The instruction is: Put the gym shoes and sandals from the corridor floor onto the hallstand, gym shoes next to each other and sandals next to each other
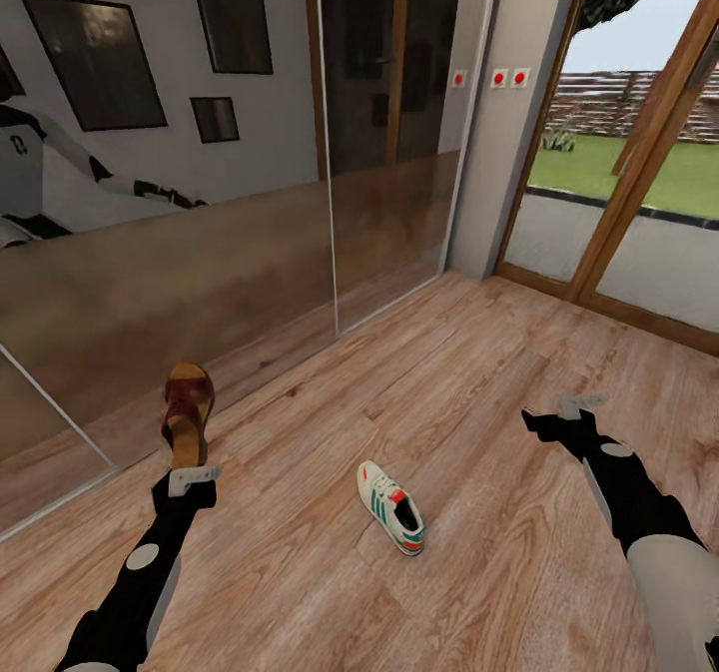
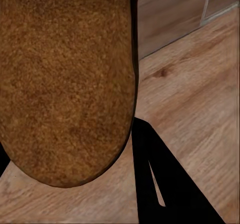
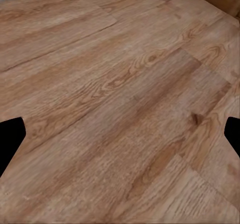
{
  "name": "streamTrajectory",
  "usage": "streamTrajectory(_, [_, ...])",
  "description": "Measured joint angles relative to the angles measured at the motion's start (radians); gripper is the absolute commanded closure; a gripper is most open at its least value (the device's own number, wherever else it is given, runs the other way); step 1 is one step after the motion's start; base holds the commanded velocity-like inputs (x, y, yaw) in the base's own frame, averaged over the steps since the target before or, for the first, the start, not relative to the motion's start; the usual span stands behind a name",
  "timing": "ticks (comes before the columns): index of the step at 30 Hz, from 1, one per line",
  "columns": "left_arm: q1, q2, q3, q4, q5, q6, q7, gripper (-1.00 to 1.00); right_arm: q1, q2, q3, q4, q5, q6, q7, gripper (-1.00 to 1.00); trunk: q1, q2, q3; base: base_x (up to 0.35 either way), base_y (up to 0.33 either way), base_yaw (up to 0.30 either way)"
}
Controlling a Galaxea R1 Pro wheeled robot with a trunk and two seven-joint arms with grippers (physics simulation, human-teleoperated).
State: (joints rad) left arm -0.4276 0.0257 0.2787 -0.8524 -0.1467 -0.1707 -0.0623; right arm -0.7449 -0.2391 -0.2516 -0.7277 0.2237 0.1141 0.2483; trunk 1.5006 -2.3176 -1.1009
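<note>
The left gripper [image 1: 192,479] is clamped on a sandal [image 1: 188,414], which stands lifted at 10 o'clock. The right gripper [image 1: 566,414], jaws apart, hangs empty at 3 o'clock. One gym shoe [image 1: 391,508] lies on the corridor floor [image 1: 469,372] at center. Risk: the heel-end grip may let the sandal pivot and drop during travel.

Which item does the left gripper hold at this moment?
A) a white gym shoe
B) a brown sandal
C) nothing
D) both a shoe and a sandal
B: the left gripper clamps the brown sandal upright off the corridor floor, while the gym shoe lies there untouched.
</note>
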Motion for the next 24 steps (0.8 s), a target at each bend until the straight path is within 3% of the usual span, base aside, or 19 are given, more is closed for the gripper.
streamTrajectory(6, [0.021,0.000,0.027,0.035,-0.011,-0.029,0.011,1.00,-0.010,0.034,-0.015,-0.011,-0.003,0.016,0.005,-1.00,0.000,0.000,0.000,0.000,0.000,0.000])
streamTrajectory(15, [0.016,0.000,0.031,0.065,-0.012,-0.031,0.014,1.00,-0.015,0.085,-0.020,-0.036,-0.007,0.031,0.006,-1.00,0.000,0.000,0.000,0.000,0.000,0.007])
streamTrajectory(20, [0.021,0.003,0.028,0.066,-0.011,-0.032,0.013,1.00,-0.016,0.113,-0.020,-0.028,-0.007,0.030,0.006,-1.00,0.000,0.000,0.000,0.000,0.000,0.249])
streamTrajectory(21, [0.021,0.001,0.028,0.067,-0.012,-0.033,0.013,1.00,-0.015,0.150,-0.019,-0.027,-0.007,0.030,0.005,-1.00,0.000,0.000,0.000,0.000,0.000,0.272])
streamTrajectory(24, [0.023,0.000,0.029,0.067,-0.012,-0.033,0.013,1.00,-0.016,0.173,-0.020,-0.028,-0.004,0.029,0.003,-1.00,0.000,0.000,0.000,0.000,0.000,0.274])
